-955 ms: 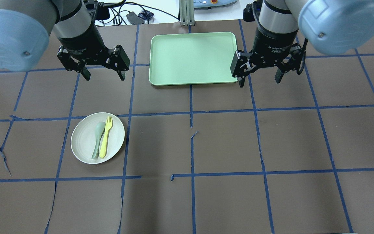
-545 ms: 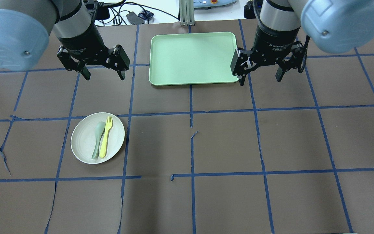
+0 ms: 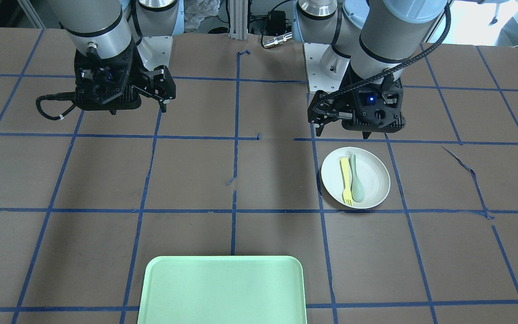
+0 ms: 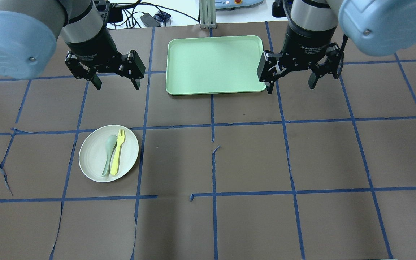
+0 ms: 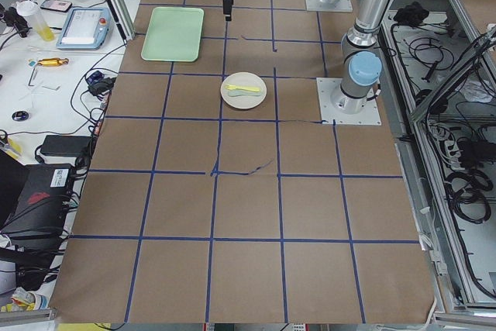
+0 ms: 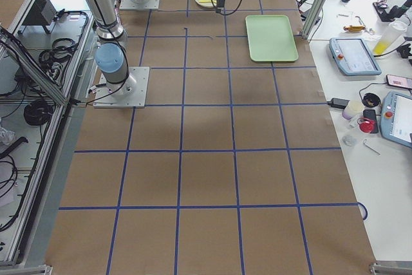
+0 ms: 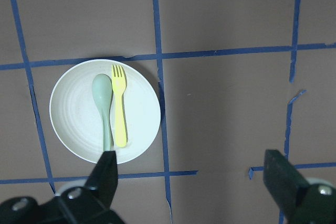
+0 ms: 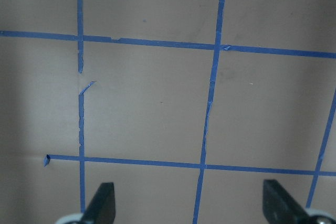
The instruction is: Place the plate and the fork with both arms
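The off-white plate (image 4: 91,159) lies on the table's left half and also shows in the front view (image 3: 375,177) and the left wrist view (image 7: 73,116). On it lie the yellow fork (image 4: 117,154) (image 3: 345,179) (image 7: 120,109) and, touching its left side, a grey-green spoon (image 4: 108,154). My left gripper (image 4: 117,86) (image 7: 193,182) hangs open and empty above the table, beyond the plate. My right gripper (image 4: 290,87) (image 8: 189,203) is open and empty over the table by the tray's near right corner.
A rectangular light-green tray (image 4: 213,65) (image 3: 223,290) lies at the far middle of the table, between the two grippers. Brown paper with blue tape lines covers the table, with small tears near the middle (image 4: 215,148). Cables and devices lie beyond the far edge.
My right gripper has risen a little. My left gripper has not moved. Both stay open; plate, fork and spoon have not moved.
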`<action>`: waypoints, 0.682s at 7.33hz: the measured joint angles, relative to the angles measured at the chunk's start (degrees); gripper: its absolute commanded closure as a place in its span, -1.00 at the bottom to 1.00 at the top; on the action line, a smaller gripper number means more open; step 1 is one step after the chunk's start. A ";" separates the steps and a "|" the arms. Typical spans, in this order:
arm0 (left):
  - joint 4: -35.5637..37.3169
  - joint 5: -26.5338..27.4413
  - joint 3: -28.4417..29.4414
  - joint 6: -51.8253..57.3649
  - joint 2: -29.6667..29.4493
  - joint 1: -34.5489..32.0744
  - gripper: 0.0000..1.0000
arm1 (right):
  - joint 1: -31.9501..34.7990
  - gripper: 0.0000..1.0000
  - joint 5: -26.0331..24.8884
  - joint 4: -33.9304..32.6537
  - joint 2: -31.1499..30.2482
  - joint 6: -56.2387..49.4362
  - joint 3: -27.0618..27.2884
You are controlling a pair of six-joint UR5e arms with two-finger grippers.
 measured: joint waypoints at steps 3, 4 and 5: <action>0.24 -0.01 0.01 0.08 -0.67 -0.34 -1.00 | 0.11 -1.00 0.02 -0.17 0.21 0.04 0.20; 0.31 0.04 0.08 0.03 -0.71 -0.39 -1.00 | 0.25 -1.00 0.08 -0.18 0.33 0.10 0.30; 0.38 0.09 0.23 -0.01 -0.51 -0.47 -1.00 | 0.42 -1.00 0.12 -0.15 0.46 0.13 0.35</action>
